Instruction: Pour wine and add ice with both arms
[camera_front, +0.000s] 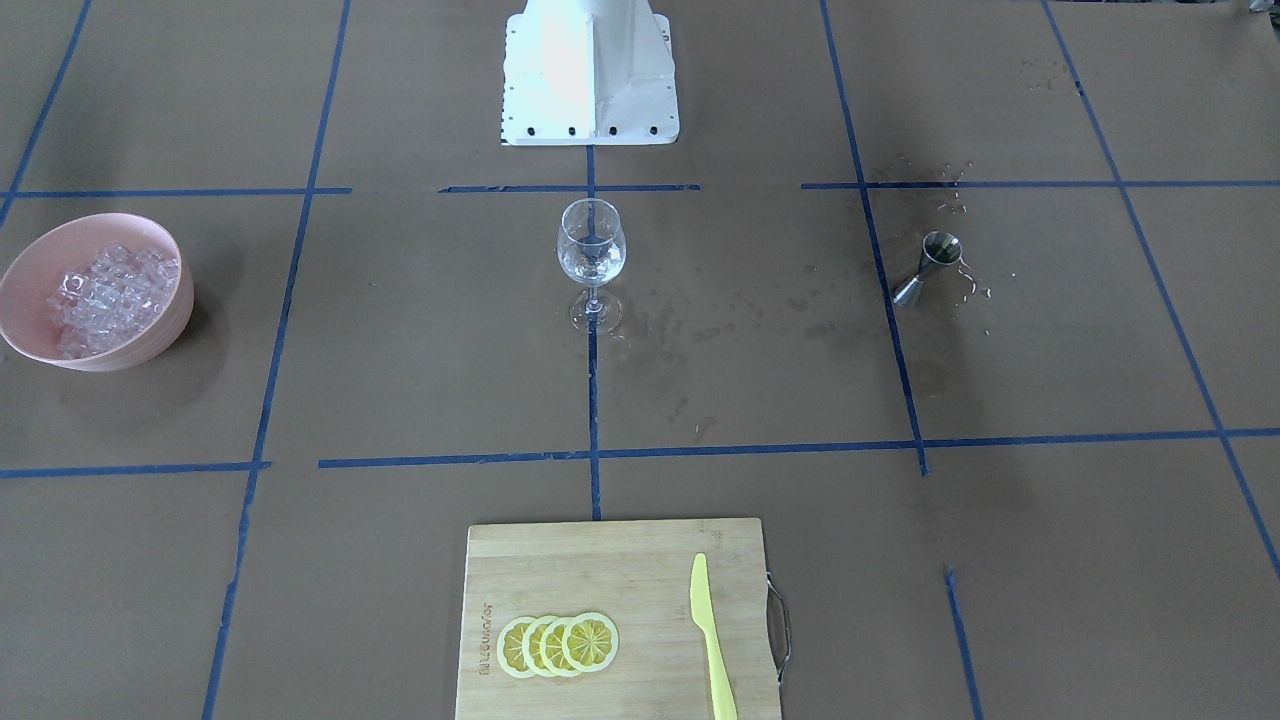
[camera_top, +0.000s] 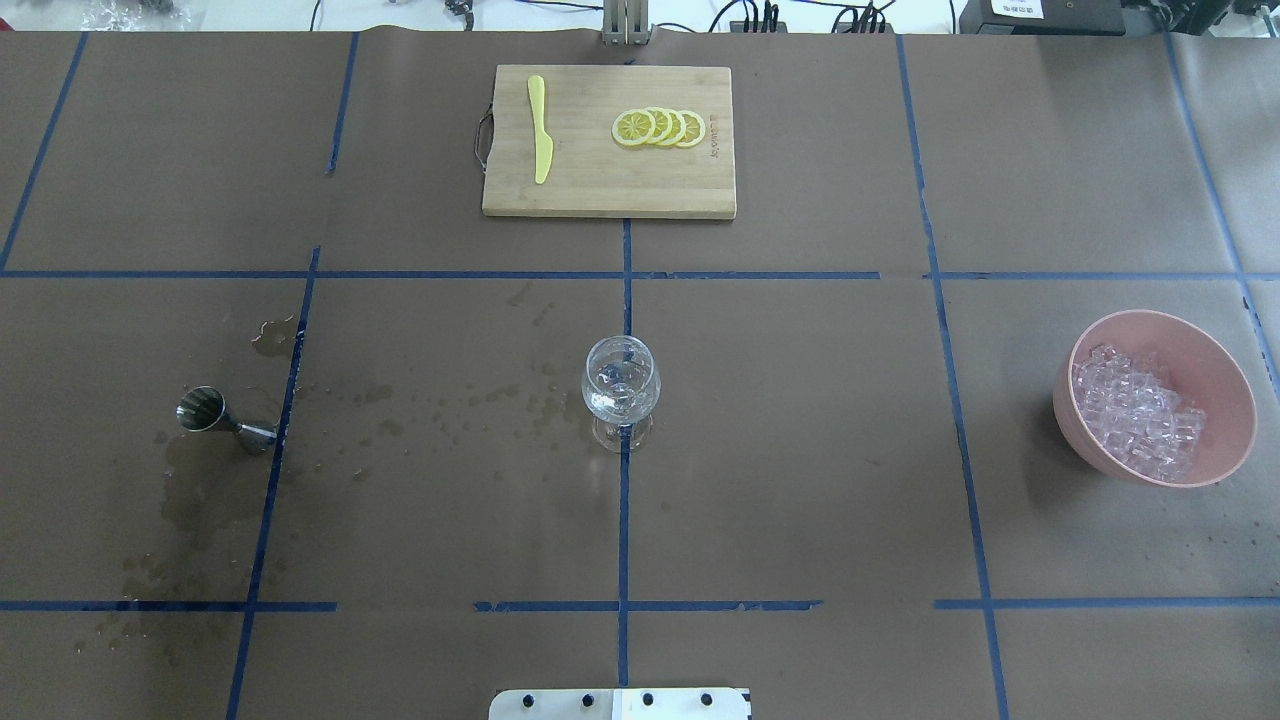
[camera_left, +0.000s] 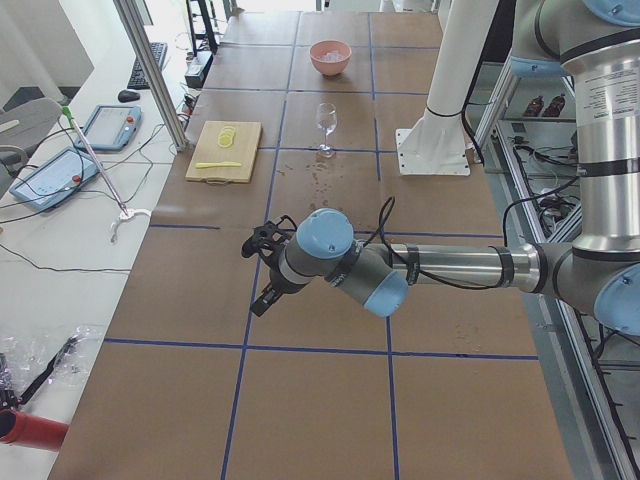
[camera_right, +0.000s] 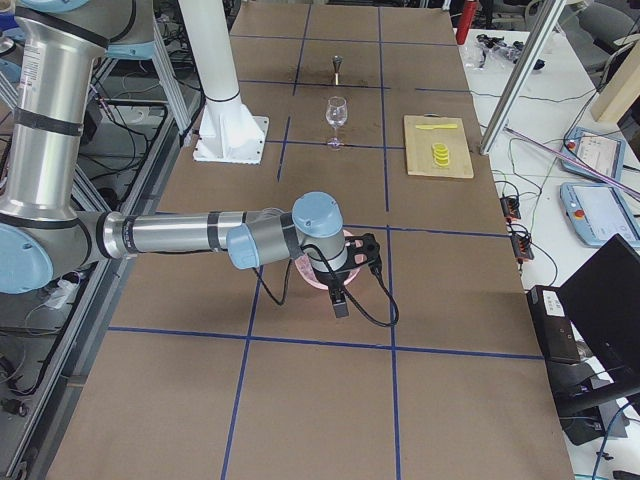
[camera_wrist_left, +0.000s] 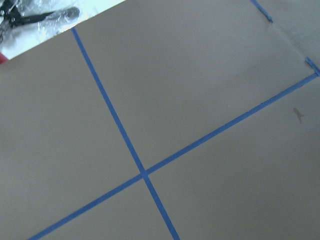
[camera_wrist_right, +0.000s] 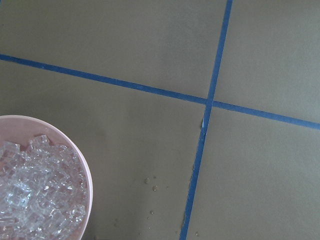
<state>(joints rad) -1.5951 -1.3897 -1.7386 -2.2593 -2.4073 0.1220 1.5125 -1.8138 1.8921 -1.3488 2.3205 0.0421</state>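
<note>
A clear wine glass (camera_front: 591, 255) stands upright mid-table, also in the overhead view (camera_top: 621, 390), with a little clear wine in it. A steel jigger (camera_front: 930, 266) stands on wet paper on the robot's left, also in the overhead view (camera_top: 215, 418). A pink bowl (camera_top: 1222, 372) on the robot's right holds a heap of ice (camera_top: 1135, 410). The ice (camera_wrist_right: 35, 200) fills the lower left of the right wrist view. My left gripper (camera_left: 266, 296) hovers over the table's left end. My right gripper (camera_right: 340, 300) hovers by the bowl. I cannot tell whether either is open or shut.
A bamboo cutting board (camera_top: 600, 190) at the far edge carries lemon slices (camera_top: 660, 127) and a yellow knife (camera_top: 540, 130). Wet spots (camera_top: 450, 410) lie between jigger and glass. The white base block (camera_front: 590, 75) stands at the near edge. Blue tape lines (camera_wrist_left: 144, 173) cross the brown paper.
</note>
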